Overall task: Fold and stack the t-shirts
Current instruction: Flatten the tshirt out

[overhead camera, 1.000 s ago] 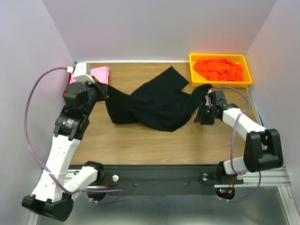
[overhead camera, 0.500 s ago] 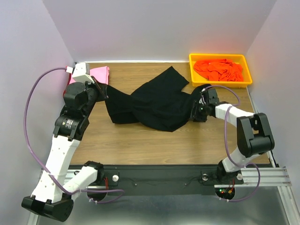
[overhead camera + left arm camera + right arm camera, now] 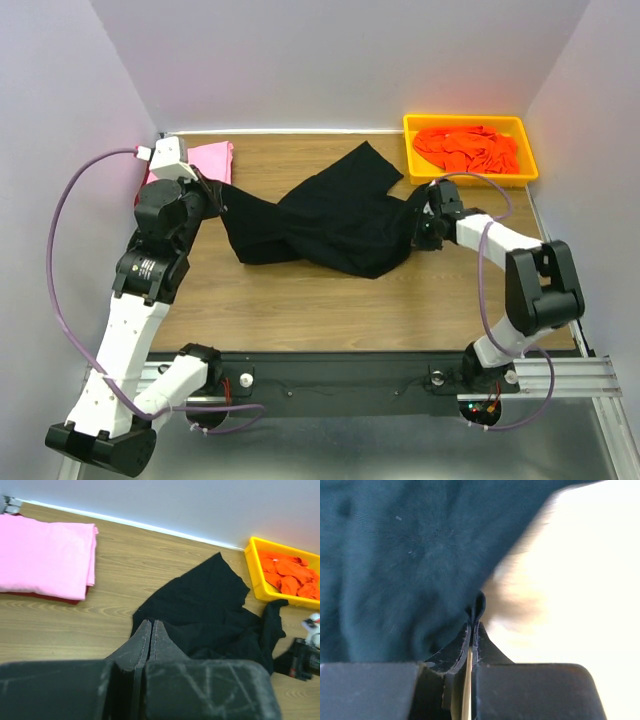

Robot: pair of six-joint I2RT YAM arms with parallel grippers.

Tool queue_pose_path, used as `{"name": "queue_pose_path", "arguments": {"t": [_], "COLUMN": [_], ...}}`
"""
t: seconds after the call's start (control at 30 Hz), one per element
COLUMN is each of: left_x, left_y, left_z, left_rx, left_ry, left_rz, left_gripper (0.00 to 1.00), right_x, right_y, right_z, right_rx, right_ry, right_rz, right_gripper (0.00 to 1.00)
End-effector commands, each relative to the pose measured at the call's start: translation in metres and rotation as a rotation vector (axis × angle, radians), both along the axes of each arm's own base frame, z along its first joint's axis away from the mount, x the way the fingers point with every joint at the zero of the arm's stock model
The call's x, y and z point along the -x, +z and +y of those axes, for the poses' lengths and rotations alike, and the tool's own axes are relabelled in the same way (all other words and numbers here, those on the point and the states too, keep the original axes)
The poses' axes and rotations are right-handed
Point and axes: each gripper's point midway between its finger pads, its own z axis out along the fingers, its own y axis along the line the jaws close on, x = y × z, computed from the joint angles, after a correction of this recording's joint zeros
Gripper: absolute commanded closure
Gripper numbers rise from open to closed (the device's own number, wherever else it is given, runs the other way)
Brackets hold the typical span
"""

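My right claw (image 3: pixel 424 228) has drawn inward toward centre; both claws are clamped shut on the black t-shirt (image 3: pixel 330 215); it lies crumpled on the table (image 3: pixel 300 300), long axis spanning left claw (image 3: pixel 222 200) to right.

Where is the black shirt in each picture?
Top view: black shirt lies mid-table, between the arms.
Left wrist: right of centre, just past the left gripper.
Right wrist: fills the left and top, pinched by the right gripper.
Landmark: yellow tray, far right in the top view, right edge in the left wrist view; absent from the right wrist view.
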Motion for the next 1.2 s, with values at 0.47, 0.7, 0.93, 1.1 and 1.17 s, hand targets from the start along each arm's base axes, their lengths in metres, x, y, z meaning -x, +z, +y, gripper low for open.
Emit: {"name": "queue_pose_path", "arguments": {"t": [0.47, 0.7, 0.93, 1.1, 1.17], "left_x": [-0.008, -0.003, -0.011, -0.009, -0.008], "left_y": [-0.114, -0.148, -0.125, -0.12, -0.116], "left_z": [0.094, 0.091, 0.069, 0.056, 0.052], "left_rx": [-0.18, -0.154, -0.067, -0.021, -0.006], "left_ry": [0.411, 0.385, 0.29, 0.228, 0.204], "left_rz": [0.204, 0.252, 0.199, 0.179, 0.175], "left_gripper": [1.0, 1.0, 1.0, 1.0, 1.0], "right_x": [0.033, 0.03, 0.039, 0.074, 0.085], "right_y": [0.144, 0.136, 0.1, 0.045, 0.039], "right_z": [-0.133, -0.132, -0.074, -0.043, -0.026], "right_rx": [0.485, 0.433, 0.13, -0.052, -0.143], "right_ry": [-0.311, -0.304, -0.188, -0.187, -0.145], "right_rz": [-0.137, -0.106, 0.01, 0.112, 0.157], "right_gripper": [0.99, 0.99, 0.99, 0.99, 0.99]}}
